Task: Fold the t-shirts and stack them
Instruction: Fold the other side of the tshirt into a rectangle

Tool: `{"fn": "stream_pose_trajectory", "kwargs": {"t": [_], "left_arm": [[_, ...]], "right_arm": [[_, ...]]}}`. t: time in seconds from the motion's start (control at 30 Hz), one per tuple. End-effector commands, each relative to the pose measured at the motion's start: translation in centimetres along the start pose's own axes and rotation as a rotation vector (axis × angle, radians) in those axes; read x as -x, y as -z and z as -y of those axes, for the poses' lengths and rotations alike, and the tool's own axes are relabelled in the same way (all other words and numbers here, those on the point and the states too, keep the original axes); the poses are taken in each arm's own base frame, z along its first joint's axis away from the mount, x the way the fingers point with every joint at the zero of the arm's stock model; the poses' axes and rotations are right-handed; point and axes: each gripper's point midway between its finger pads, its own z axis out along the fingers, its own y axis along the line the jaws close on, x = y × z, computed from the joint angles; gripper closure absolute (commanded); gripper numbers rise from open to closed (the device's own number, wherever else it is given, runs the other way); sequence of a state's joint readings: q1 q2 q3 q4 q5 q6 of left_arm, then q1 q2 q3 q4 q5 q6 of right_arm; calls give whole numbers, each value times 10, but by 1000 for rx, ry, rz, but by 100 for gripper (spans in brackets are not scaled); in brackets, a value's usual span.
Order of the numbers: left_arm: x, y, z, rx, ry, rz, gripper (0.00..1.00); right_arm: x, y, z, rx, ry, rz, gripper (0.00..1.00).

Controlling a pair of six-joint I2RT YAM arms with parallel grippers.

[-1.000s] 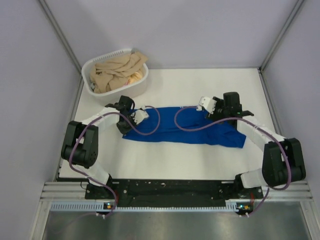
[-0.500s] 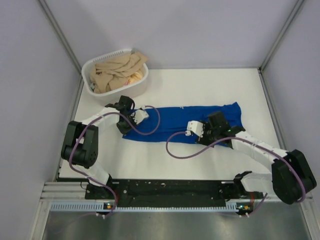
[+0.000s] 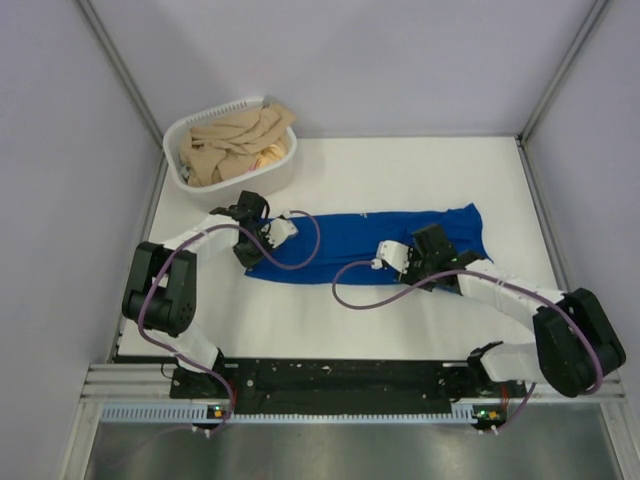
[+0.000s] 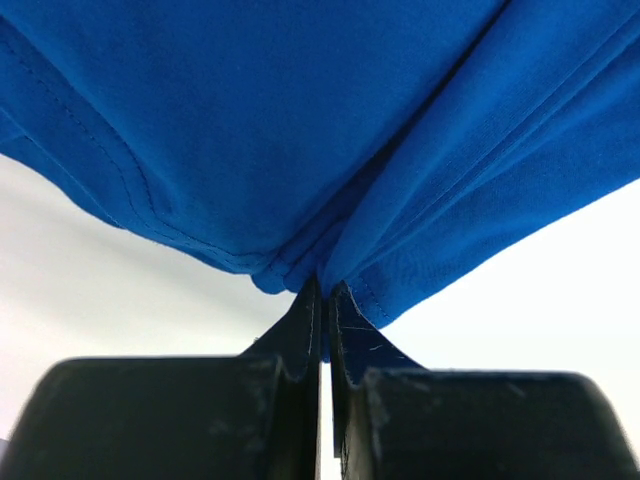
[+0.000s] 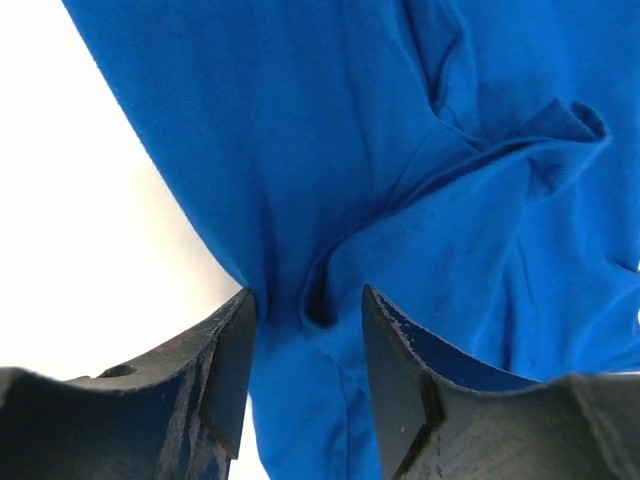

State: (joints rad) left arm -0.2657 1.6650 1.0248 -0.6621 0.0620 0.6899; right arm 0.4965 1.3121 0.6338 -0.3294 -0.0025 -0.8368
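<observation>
The royal-blue t-shirt [image 3: 350, 235] lies on the white table [image 3: 400, 170] as one long, narrow band running left to right, a little nearer than the table's middle, and both sets of jaws sit at its near edge. The left jaws are pressed together on a bunched bit of the shirt's left end: in the left wrist view the two black tips meet with only a sliver between them, and the gathered cloth [image 4: 300, 120] and its stitched hem [image 4: 110, 170] fan away from that pinch. The right jaws stand partly apart, straddling a raised fold of the cloth [image 5: 330, 180] right of the band's middle; fabric lies between them but they do not squeeze it. The left arm [image 3: 200, 235] is bent sharply at its elbow on the left, its forearm reaching right. The right arm [image 3: 500, 290] lies low, stretched left and far from its near-right base. What we see of the shirt is plain blue. A white laundry basket [image 3: 275, 172] with tan clothes [image 3: 225, 140] stands at the far left.
</observation>
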Motion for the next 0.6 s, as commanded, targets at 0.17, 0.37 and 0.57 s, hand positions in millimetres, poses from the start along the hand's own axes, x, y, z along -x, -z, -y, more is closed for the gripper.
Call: {"fn": "stream_pose_trajectory", "kwargs": {"t": [0.17, 0.37, 0.57], "left_arm": [[9, 7, -13, 42, 2, 25, 100], [9, 8, -13, 41, -3, 22, 100], [10, 10, -13, 39, 0, 26, 100]], "right_arm": [[23, 35, 16, -4, -16, 166, 42], [22, 18, 32, -10, -50, 128, 46], [10, -2, 26, 42, -71, 74, 59]]}}
